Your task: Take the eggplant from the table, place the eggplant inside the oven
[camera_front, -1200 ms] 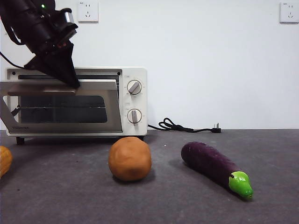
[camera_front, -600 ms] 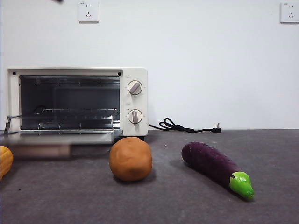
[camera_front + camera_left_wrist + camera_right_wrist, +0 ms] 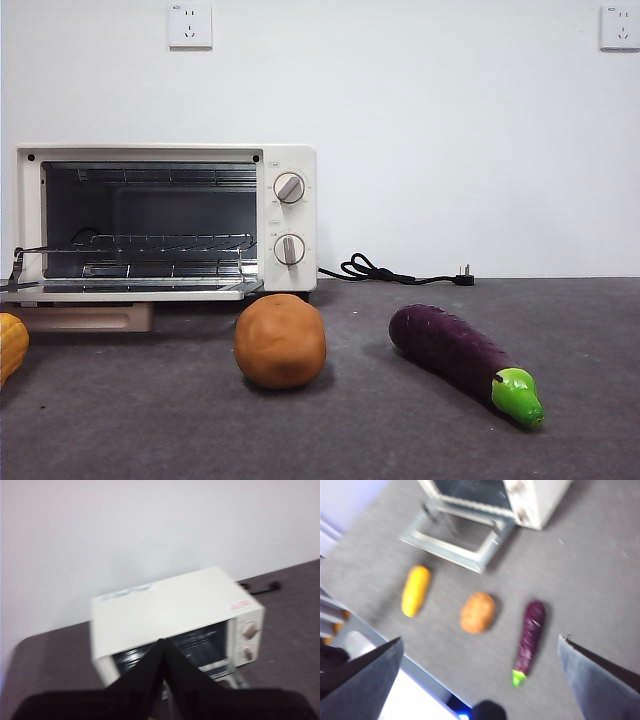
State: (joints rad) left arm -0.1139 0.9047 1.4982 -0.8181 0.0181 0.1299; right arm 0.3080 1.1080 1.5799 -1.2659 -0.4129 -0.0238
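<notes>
The eggplant [image 3: 458, 352] is dark purple with a green cap and lies on the table [image 3: 400, 440] at the right front, cap toward the front. The right wrist view shows the eggplant [image 3: 530, 634] from high above. The oven [image 3: 165, 220] stands at the back left, its door [image 3: 130, 291] folded down flat and the wire rack showing. My right gripper [image 3: 480, 638] hangs open well above the table, holding nothing. My left gripper [image 3: 162, 644] is shut and empty, high above the oven [image 3: 175, 607]. Neither arm appears in the front view.
A round brown ball [image 3: 280, 341] sits between the oven and the eggplant. A yellow ribbed vegetable [image 3: 10, 345] lies at the left edge. A black power cable [image 3: 390, 272] trails along the back wall, right of the oven.
A dark arm was at the half-open oven door a second ago. It has lifted out of the front view, and the door has dropped to lie flat open.
</notes>
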